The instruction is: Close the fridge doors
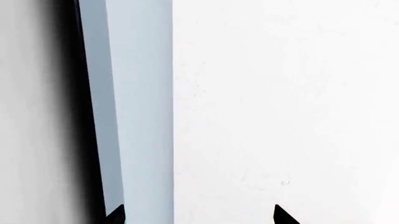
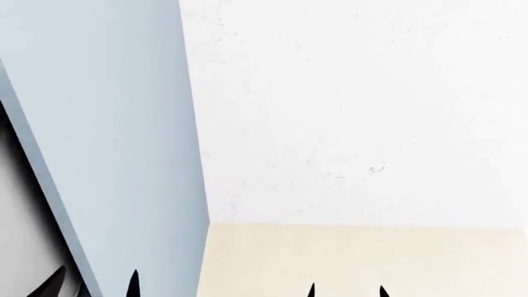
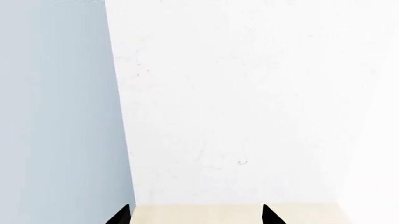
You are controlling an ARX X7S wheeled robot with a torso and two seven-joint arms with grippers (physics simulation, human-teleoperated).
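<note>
Part of a fridge door shows at the left edge of the head and left wrist views. Only the black fingertips of each gripper show at the frame edges. My left gripper (image 1: 201, 218) is open, with wide-set tips and nothing between them; it faces the seam between a pale blue panel (image 1: 140, 93) and a white wall (image 1: 281, 102). My right gripper (image 3: 196, 217) is open too and empty, pointing at the white wall above a beige surface (image 3: 199, 212). In the head view the left gripper (image 2: 93, 288) and right gripper (image 2: 347, 292) peek in at the lower edge.
The pale blue panel (image 2: 107, 124) fills the left and stands very close. A thin black strip (image 1: 87, 116) runs along its outer edge; I cannot tell what it is. White wall (image 2: 355, 111) meets the beige surface (image 2: 363, 260) ahead.
</note>
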